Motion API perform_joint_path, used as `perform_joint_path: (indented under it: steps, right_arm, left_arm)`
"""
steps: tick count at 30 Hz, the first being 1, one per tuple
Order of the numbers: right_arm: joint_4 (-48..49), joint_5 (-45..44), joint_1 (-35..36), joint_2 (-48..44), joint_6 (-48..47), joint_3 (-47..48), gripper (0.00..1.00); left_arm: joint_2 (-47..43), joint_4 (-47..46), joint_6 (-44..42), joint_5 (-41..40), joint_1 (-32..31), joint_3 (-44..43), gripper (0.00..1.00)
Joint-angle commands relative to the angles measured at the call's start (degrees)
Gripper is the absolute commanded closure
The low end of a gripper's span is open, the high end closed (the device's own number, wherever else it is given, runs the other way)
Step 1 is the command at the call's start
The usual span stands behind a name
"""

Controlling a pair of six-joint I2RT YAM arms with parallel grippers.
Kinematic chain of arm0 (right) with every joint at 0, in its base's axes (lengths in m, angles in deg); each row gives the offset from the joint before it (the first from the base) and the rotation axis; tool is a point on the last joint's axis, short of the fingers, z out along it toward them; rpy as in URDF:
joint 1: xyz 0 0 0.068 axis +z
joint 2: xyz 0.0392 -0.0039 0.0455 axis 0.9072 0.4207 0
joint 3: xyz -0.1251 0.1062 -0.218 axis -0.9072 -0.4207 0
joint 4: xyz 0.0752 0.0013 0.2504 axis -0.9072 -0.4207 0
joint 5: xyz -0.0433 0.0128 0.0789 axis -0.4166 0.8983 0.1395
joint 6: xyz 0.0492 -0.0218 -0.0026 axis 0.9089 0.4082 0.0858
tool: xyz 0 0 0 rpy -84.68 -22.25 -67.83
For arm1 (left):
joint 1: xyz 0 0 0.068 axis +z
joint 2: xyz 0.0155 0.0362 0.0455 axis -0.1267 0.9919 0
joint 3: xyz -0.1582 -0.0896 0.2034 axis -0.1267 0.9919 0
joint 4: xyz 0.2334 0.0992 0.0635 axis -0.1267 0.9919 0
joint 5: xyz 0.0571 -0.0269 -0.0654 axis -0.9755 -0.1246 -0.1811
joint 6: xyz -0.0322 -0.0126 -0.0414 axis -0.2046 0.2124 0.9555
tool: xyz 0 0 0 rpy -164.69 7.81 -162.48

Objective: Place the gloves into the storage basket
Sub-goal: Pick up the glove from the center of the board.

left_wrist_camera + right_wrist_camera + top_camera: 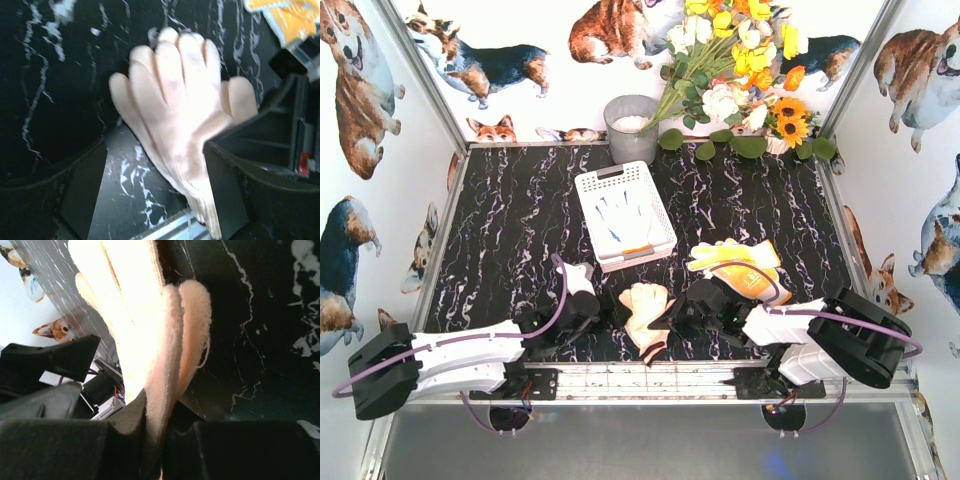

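A cream glove (pixel 645 315) lies near the table's front edge, between the two arms. My right gripper (pixel 670 318) is shut on its right edge; in the right wrist view the glove (pixel 150 315) runs down into the closed jaws (pixel 160 437). My left gripper (pixel 612 312) stands open just left of it; in the left wrist view the glove (pixel 175 110) lies between the spread fingers (pixel 82 195), its cuff close to the right one. Yellow gloves (pixel 740 262) lie in a pile right of centre. The white storage basket (pixel 585 210) stands behind, with a white glove (pixel 620 215) in it.
A grey round pot (pixel 631 128) stands at the back behind the basket. A bunch of flowers (pixel 740 70) leans over the back right corner. The metal front rail (pixel 650 375) runs just below the cream glove. Corgi-print walls close in the sides.
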Motion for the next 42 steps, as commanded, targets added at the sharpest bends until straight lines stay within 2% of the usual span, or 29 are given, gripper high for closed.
perform_joint_path:
  steps: [1,6,10,15,18,24,35,42]
  right_arm:
    - [4.8,0.7,-0.1,0.9,-0.8,-0.1,1.00]
    - [6.9,1.9,-0.1,2.6,-0.6,-0.1,1.00]
    - [8.6,2.8,-0.1,4.7,-0.4,0.1,1.00]
    - [11.5,4.1,-0.1,7.3,0.2,0.3,1.00]
    - [12.6,4.4,-0.1,8.4,0.3,0.3,1.00]
    - [13.9,4.4,-0.1,9.1,0.7,0.0,1.00]
    - [12.5,4.3,-0.1,8.1,0.1,-0.1,1.00]
    - [5.3,2.6,-0.1,3.3,-2.4,0.6,1.00]
  left_arm:
    - [1.8,-6.5,0.9,2.4,5.1,1.6,0.30]
    - [6.0,-9.1,-1.5,3.2,9.2,2.4,0.45]
    - [8.8,-11.9,-3.0,3.6,10.9,2.8,0.49]
    - [12.9,-16.4,-3.2,7.9,11.6,2.5,0.56]
    - [14.4,-17.1,-3.0,8.7,11.6,2.6,0.63]
    - [14.8,-16.9,-3.0,7.9,11.6,2.8,0.70]
    - [18.0,-18.3,-3.7,7.1,11.6,1.2,0.97]
    - [13.8,-16.6,-5.1,5.9,11.6,1.5,1.00]
